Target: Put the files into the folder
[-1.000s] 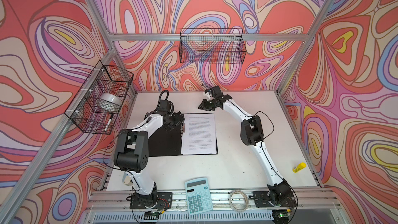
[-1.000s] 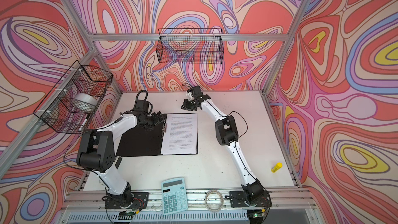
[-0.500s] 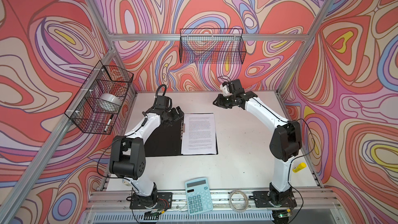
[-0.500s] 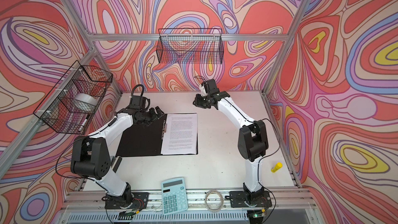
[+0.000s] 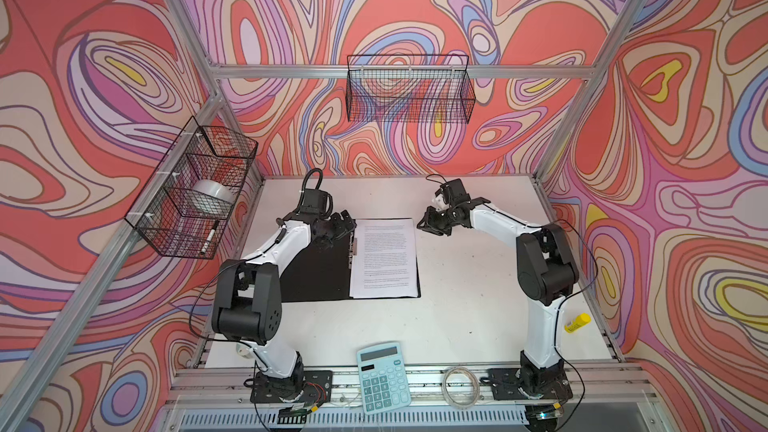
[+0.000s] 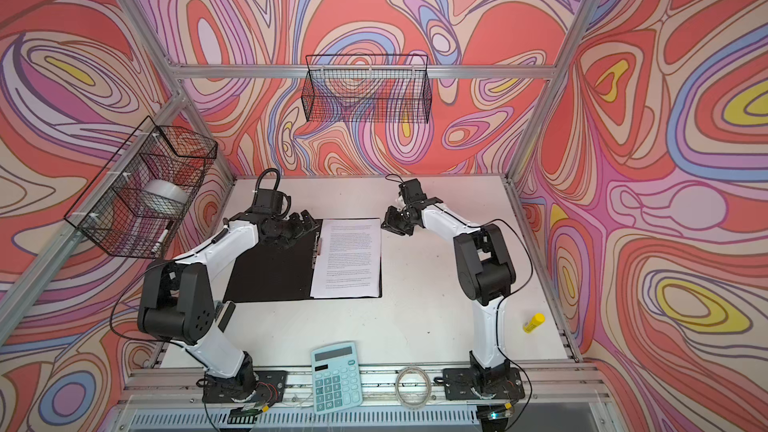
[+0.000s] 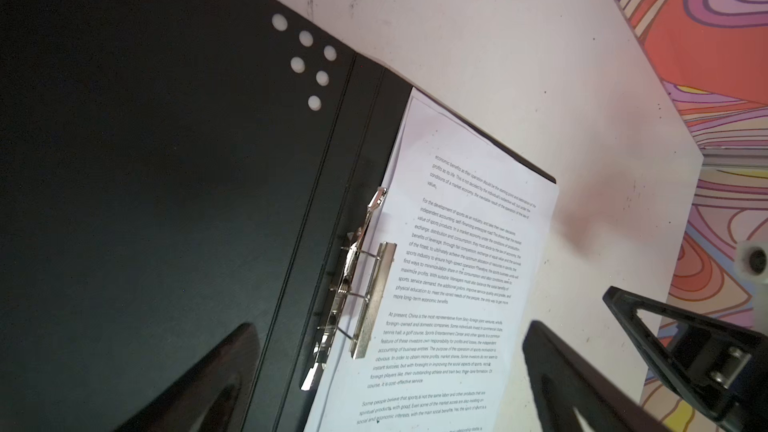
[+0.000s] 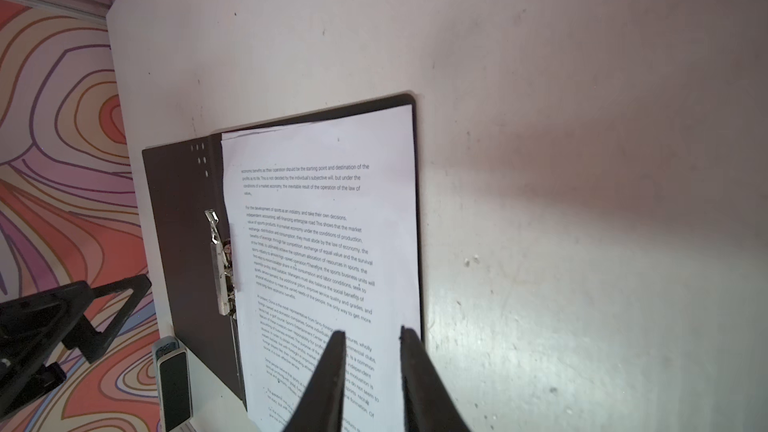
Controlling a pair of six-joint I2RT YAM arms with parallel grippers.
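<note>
The flat A4 folder [image 5: 316, 272] lies open on the white table [image 5: 465, 284], black inside up. The files [image 5: 384, 257], loose white sheets of dense black print, lie flat on its right half, with a thin black margin showing along their near and right edges. In both top views the folder [image 6: 270, 272] and the files [image 6: 347, 259] sit exactly where they sat a second ago. The silver metal spine clip [image 7: 368, 297] has its bar lying over the sheets' spine-side edge.

The right gripper [image 5: 432, 224] has changed most. A second ago it hung past the folder's far edge, with the arm's elbow folded low over the middle of the table. Now the elbow has swung out to the right, and the gripper has come back to hover just beside the files' far right corner. In the right wrist view its fingers [image 8: 332, 367] stand nearly together with a narrow gap between them, pinching nothing.

The left gripper [image 5: 338, 224] has barely shifted and still hangs over the folder's far end, near the spine. Its fingers [image 7: 208, 380] are spread wide on either side of the clip and grasp nothing.

The teal calculator [image 5: 384, 376] at the front edge and the small yellow tube [image 5: 577, 322] by the right rail have not moved.
</note>
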